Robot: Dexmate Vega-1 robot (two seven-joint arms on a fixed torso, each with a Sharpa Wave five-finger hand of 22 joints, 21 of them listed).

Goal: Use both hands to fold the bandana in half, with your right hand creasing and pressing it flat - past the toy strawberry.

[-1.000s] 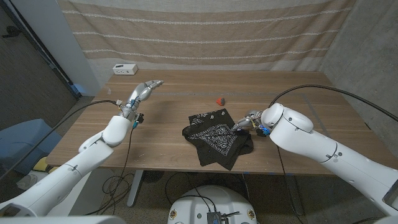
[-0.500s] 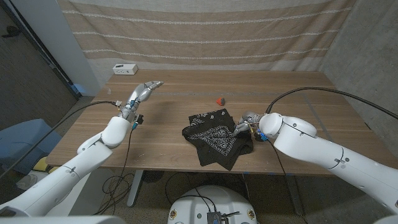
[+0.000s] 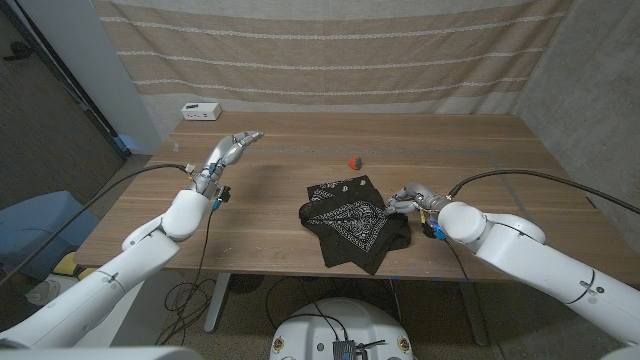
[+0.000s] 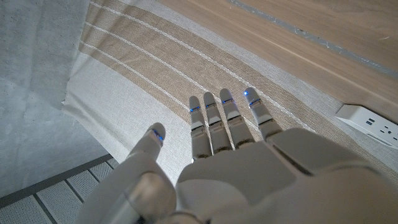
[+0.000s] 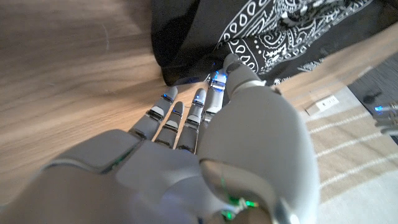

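The black bandana (image 3: 348, 228) with white paisley print lies crumpled and partly folded near the table's front edge, right of centre. A small red toy strawberry (image 3: 352, 161) sits just beyond it. My right hand (image 3: 405, 198) is at the bandana's right edge. In the right wrist view its thumb and a finger (image 5: 217, 79) pinch the raised edge of the bandana (image 5: 280, 25), while the other fingers of the hand (image 5: 205, 143) reach along the wood. My left hand (image 3: 232, 150) hovers far to the left with its fingers straight and apart, holding nothing; its fingertips point toward the striped curtain.
A white power strip (image 3: 201, 111) lies at the table's far left corner and also appears in the left wrist view (image 4: 373, 121). A striped curtain (image 3: 330, 50) hangs behind the wooden table (image 3: 480, 150). A blue seat (image 3: 40, 225) stands at the left.
My right arm has swung out to the right and lower; its hand shifted slightly right along the bandana's edge, and the cloth crept right with it. The left arm is still.
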